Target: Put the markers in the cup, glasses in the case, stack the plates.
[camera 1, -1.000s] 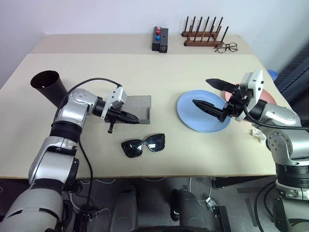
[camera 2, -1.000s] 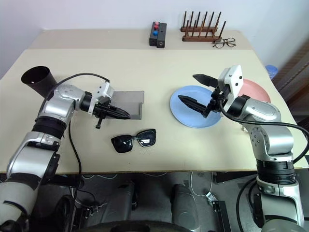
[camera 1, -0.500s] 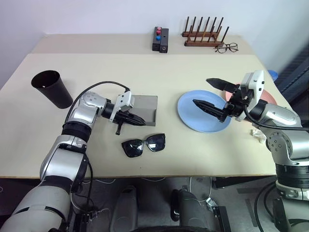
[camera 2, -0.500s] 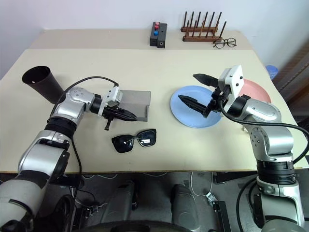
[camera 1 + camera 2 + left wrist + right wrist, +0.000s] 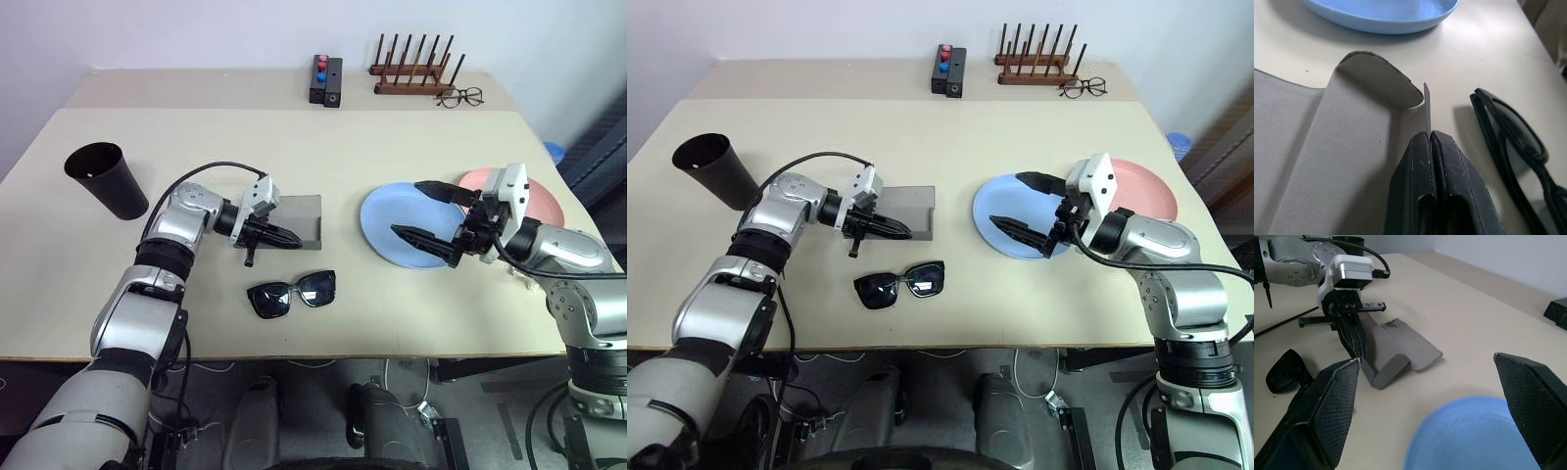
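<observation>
Two plates lie to my right on the counter (image 5: 323, 137); my right hand (image 5: 423, 211) hangs over the near edge of the light blue plate (image 5: 387, 215) with its fingers spread wide and nothing between them, and the pink plate (image 5: 545, 199) sits just beyond that hand, partly hidden behind my wrist; my left hand (image 5: 290, 238) has its fingers pressed together, pinching a thin edge of the grey case (image 5: 299, 217), which lies open and flat under and just past the fingertips; the sunglasses (image 5: 291, 294) rest on the counter close below my left hand, apart from the case, lenses dark and arms folded; the black cup (image 5: 105, 179) stands upright well off to the outer side of my left arm, near the counter's edge; far ahead of both hands, by the wall, are a black box with red and blue buttons (image 5: 325, 79), a wooden rack (image 5: 411, 70) and a pair of wire-rimmed spectacles (image 5: 459, 96).
</observation>
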Action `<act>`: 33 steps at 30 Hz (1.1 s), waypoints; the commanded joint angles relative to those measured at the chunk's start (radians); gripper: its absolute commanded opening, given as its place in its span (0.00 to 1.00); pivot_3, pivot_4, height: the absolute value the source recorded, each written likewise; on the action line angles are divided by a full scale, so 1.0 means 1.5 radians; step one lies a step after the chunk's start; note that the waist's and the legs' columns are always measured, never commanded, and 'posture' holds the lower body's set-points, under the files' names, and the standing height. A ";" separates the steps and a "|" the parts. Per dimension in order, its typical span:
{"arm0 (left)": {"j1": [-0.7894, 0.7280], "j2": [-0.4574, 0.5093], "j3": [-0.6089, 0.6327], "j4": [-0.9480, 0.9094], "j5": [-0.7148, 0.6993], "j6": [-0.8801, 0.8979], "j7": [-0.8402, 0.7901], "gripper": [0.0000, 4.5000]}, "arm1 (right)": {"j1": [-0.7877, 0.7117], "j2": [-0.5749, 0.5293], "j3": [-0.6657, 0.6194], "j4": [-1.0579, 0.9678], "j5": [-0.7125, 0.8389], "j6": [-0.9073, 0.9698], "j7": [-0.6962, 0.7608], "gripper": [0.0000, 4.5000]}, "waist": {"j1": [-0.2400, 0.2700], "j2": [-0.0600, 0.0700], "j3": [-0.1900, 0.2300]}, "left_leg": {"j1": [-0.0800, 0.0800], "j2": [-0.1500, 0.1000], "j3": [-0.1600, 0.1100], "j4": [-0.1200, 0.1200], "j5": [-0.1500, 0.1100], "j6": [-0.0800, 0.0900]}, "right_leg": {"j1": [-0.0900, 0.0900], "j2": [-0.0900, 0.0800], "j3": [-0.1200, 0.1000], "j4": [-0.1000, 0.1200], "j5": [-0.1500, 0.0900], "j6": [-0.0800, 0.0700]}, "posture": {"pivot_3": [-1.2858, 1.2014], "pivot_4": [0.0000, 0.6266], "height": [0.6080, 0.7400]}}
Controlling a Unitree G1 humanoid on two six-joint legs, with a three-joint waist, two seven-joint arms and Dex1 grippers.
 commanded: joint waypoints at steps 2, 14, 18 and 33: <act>-0.012 -0.002 0.010 -0.012 -0.003 -0.028 0.003 0.01 | -0.005 -0.009 -0.010 -0.023 0.000 -0.009 -0.001 1.00 | 0.000 0.000 0.000 | 0.000 0.000 0.000 0.000 0.000 0.000 | 0.000 0.000 0.000 0.000 0.000 0.000 | 0.52 0.24 1.00; -0.054 0.033 0.047 -0.053 -0.037 0.040 0.000 0.99 | -0.009 0.000 -0.010 -0.013 -0.008 -0.016 -0.005 1.00 | -0.001 0.000 0.000 | 0.000 0.000 0.000 0.000 0.000 0.000 | 0.000 0.000 0.000 0.000 0.000 0.000 | 0.52 0.24 1.00; -0.057 0.124 0.021 -0.198 -0.153 0.290 -0.050 0.99 | -0.019 0.006 -0.003 -0.012 -0.010 -0.013 -0.013 1.00 | -0.006 0.000 0.000 | 0.000 0.000 0.000 0.000 0.000 0.000 | 0.000 0.000 0.000 0.000 0.000 0.000 | 0.52 0.24 1.00; 0.165 0.214 -0.086 -0.578 -0.250 0.463 0.018 0.99 | 0.012 -0.004 -0.009 -0.068 0.011 0.018 -0.020 1.00 | 0.000 0.001 0.000 | 0.000 0.000 -0.001 0.001 0.000 0.000 | 0.000 0.000 0.000 0.000 -0.002 -0.002 | 0.52 0.24 1.00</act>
